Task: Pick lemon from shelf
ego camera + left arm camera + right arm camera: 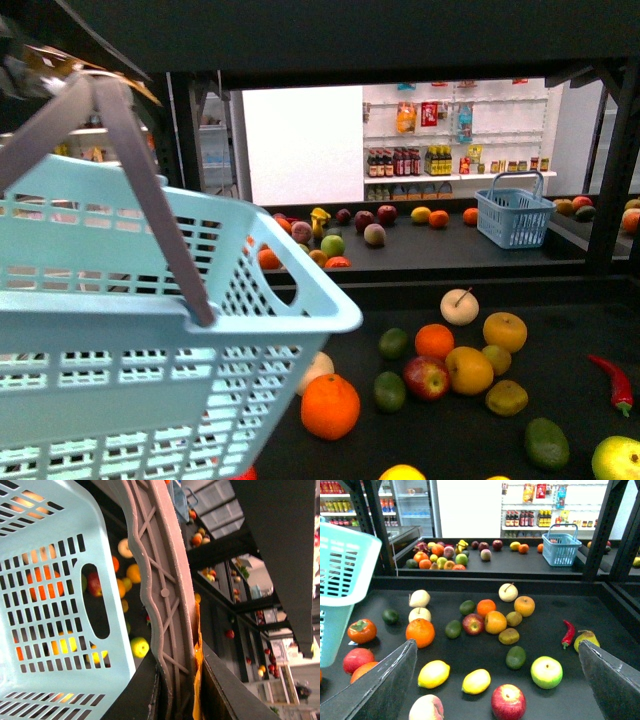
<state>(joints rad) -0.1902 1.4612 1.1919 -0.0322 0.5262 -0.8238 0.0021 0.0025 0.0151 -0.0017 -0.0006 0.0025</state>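
Note:
Two bright-yellow lemons (434, 674) (476, 681) lie side by side on the shelf's black tray (550, 615), among other fruit. My right gripper (496, 647) is open above that tray. Both lemons lie between its two dark fingers (380, 690), on the near side, and it touches nothing. In the front view only the tops of both lemons show at the bottom edge. My left gripper (182, 680) is shut on the grey handle (165, 595) of a light-blue basket (150, 330). The basket hangs at the left, over the tray's left end.
Near the lemons lie a red apple (508, 701), a green apple (546, 672), an avocado (515, 657), a peach (426, 709) and an orange (420, 632). A red chilli (568, 632) lies to the right. A second blue basket (561, 550) stands on the rear tier. Black frame posts (597, 530) rise at the right.

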